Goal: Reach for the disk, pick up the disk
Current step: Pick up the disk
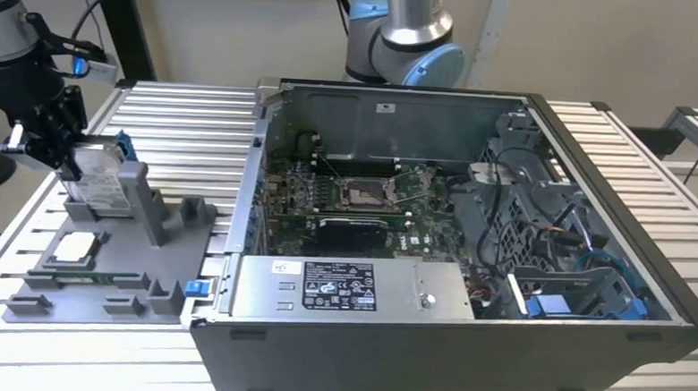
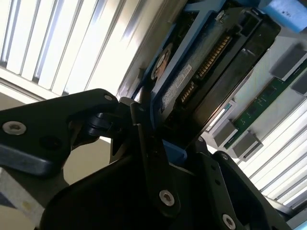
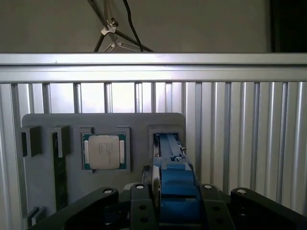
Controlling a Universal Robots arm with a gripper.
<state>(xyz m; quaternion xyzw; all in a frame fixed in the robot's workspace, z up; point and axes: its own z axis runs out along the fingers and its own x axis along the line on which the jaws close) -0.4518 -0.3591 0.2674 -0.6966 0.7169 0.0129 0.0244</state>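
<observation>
The disk (image 1: 96, 175) stands on edge in a slot of the grey fixture (image 1: 142, 265) at the exterior view's left. It is a silver drive with a white label in a blue bracket. My gripper (image 1: 70, 158) comes at it from the exterior view's left, with the black fingers on both sides of it. In the first wrist view the disk's blue edge (image 3: 175, 177) sits tight between the fingers (image 3: 207, 206) of my gripper (image 3: 173, 191). The second wrist view shows the disk's connector side (image 2: 201, 72) with a finger (image 2: 148, 158) pressed on the bracket. The gripper is shut on the disk.
A square silver chip (image 1: 75, 247) lies in a pocket of the fixture, and a memory stick (image 1: 82, 277) lies near its front. An open computer case (image 1: 466, 255) takes up the middle and right of the slatted table (image 1: 174, 115). A second arm (image 1: 406, 37) stands behind the case.
</observation>
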